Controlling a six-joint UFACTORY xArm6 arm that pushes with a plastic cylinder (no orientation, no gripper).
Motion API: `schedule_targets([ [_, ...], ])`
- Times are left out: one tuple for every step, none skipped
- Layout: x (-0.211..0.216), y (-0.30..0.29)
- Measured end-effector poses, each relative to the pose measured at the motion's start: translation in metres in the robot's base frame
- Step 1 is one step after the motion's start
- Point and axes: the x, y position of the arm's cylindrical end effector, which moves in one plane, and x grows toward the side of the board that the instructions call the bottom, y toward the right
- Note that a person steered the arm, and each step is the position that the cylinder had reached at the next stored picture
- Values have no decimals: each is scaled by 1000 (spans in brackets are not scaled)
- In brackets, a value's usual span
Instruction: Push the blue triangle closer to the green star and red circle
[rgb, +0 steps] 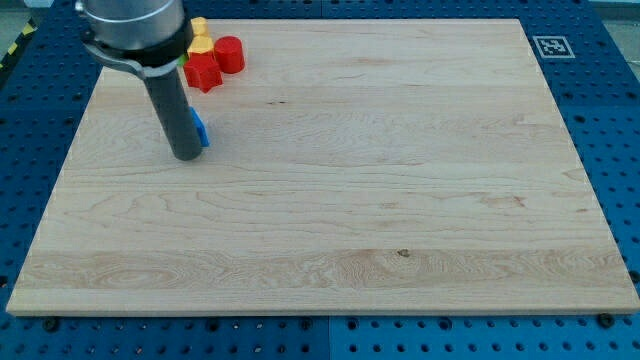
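Since my tip (186, 156) touches the blue triangle (201, 130) from its lower left, red circle (230, 53) lies up-right; green star hidden; no claw fitted.

Pale wooden board (400, 200) — smooth, matt, seemingly unvarnished

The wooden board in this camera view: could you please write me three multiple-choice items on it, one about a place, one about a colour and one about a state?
1. Where does the cluster of blocks lie on the wooden board?
A. near its top-left corner
B. at its centre
C. near its bottom-right corner

2. What colour is the block beside my tip?
A. purple
B. blue
C. white

3. How does that block show?
A. in full view
B. partly hidden by the rod
C. off the board

Answers:
1 A, since the red round block and its neighbours sit there.
2 B, the blue block.
3 B, only its right edge shows.
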Motion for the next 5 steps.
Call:
schedule_targets([
  [-19, 0],
  [-28, 7],
  [-54, 9],
  [-80, 9],
  [-102, 9],
])
